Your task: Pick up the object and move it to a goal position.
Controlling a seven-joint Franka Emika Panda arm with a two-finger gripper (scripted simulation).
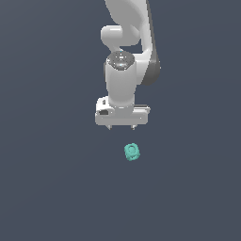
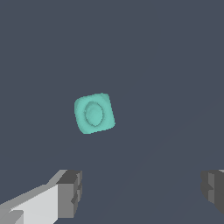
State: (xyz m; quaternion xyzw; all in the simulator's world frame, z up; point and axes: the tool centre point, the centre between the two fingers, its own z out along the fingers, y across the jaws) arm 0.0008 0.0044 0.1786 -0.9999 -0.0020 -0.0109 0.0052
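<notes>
The gripper [image 1: 122,127] hangs with its two short dark fingers [image 1: 110,126] pointing straight down, spread apart with nothing between them. In the wrist view the gripper [image 2: 141,192] shows the same spread: one grey finger pad [image 2: 70,193] stands at one side of the picture and the other pad at the opposite edge, and only bare dark floor [image 2: 166,87] lies in the wide gap. The jaws stand open and empty.

Above the fingers sits the flat, pale grey hand body [image 1: 122,114], wider than the wrist. From it rises the white, rounded wrist link [image 1: 121,82], capped by a shiny grey joint, and the rest of the arm [image 1: 132,19] climbs out of the exterior view's upper edge.

The object [image 1: 132,152] is a small teal-green lump, roughly cubic with rounded corners, and much smaller than the gripper. It rests on the plain dark grey floor [image 1: 47,188], apart from the fingers and touching neither. In the exterior view it appears below the gripper and slightly toward the exterior view's right of the gripper's middle.

In the wrist view the object [image 2: 94,113] shows a nearly square face with an oval, ring-like mark in its middle, and that face is turned toward the camera. Its edges are turned a little out of line with the line joining the two pads. Its sides look about equal, so no long axis can be told. It lies off the gap between the pads, nearer the pad that shows more fully.
</notes>
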